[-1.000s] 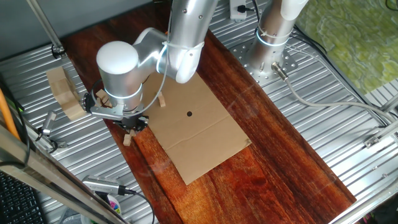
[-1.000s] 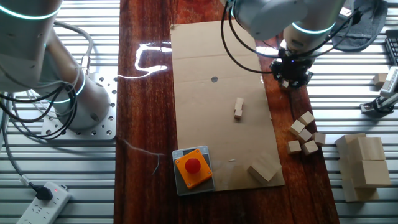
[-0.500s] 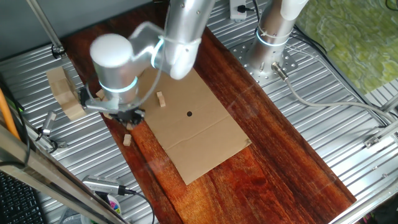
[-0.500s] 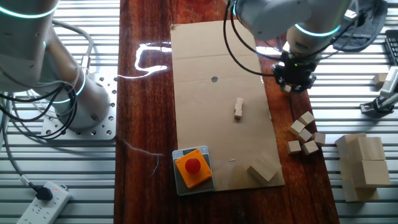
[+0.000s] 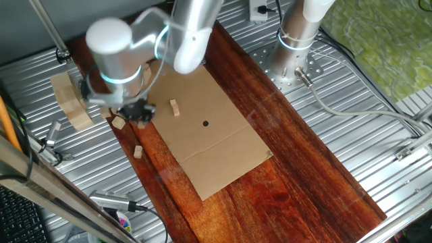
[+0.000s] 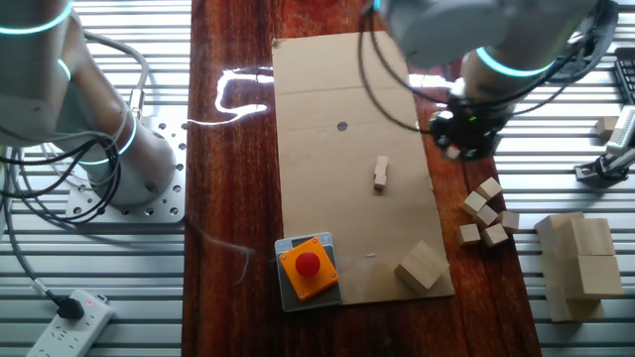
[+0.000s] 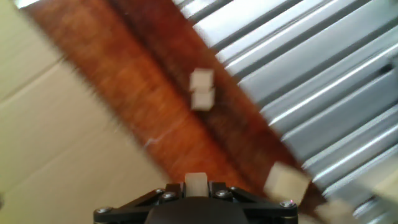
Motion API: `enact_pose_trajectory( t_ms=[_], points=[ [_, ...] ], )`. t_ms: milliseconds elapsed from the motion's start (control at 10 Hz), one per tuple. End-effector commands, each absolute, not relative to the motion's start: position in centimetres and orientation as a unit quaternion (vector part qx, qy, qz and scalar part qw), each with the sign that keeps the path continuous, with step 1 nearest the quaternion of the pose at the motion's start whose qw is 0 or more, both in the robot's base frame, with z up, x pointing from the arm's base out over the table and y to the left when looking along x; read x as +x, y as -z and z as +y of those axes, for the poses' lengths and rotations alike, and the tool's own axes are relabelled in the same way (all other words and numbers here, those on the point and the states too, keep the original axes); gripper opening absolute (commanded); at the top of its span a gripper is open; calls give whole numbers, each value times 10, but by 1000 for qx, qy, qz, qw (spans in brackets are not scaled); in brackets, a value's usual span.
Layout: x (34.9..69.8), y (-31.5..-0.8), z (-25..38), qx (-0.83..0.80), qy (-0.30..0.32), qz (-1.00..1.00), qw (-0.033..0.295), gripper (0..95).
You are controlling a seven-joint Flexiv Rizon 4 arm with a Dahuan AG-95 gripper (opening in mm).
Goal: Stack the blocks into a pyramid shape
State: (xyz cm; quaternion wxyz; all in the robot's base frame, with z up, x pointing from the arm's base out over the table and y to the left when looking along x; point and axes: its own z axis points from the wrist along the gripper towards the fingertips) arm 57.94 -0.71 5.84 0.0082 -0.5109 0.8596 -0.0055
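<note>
Cardboard sheet (image 6: 347, 149) on dark wooden board (image 6: 228, 198), red button box (image 6: 306, 268), white power strip (image 6: 69, 322)

Even, bright overhead lighting in both fixed views, with soft, short shadows. In the other fixed view a white glare patch lies on the glossy dark wood of the table (image 6: 233, 149), near the top edge of the cardboard sheet (image 6: 347, 159). The robot arm (image 5: 111, 50) is smeared by motion blur in both fixed views, its cyan ring light streaked, while static objects stay sharp. The hand view is blurred: the blocks (image 7: 201, 90) and the metal ribs (image 7: 323, 81) have soft, doubled edges, but the pincer (image 7: 196, 186) at the bottom edge is dark and fairly sharp
</note>
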Motion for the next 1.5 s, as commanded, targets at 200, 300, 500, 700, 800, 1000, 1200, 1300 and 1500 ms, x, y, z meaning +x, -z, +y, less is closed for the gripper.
enact_pose_trajectory(
  t_ms=[200,300,500,700,800,1000,1200,1300,1500],
  points=[
    [531,-62,-20,-527,-11,850,15,0],
    [520,-63,-22,-530,-13,848,16,0],
    [495,-64,-25,-543,-13,840,17,0],
    [481,-62,-27,-555,-7,831,23,0],
    [480,-61,-27,-566,0,824,21,0],
    [480,-61,-27,-581,8,814,25,0],
    [479,-59,-28,-586,13,810,28,0],
    [478,-56,-29,-588,16,808,29,0],
    [477,-51,-30,-588,15,808,31,0]
  ],
)
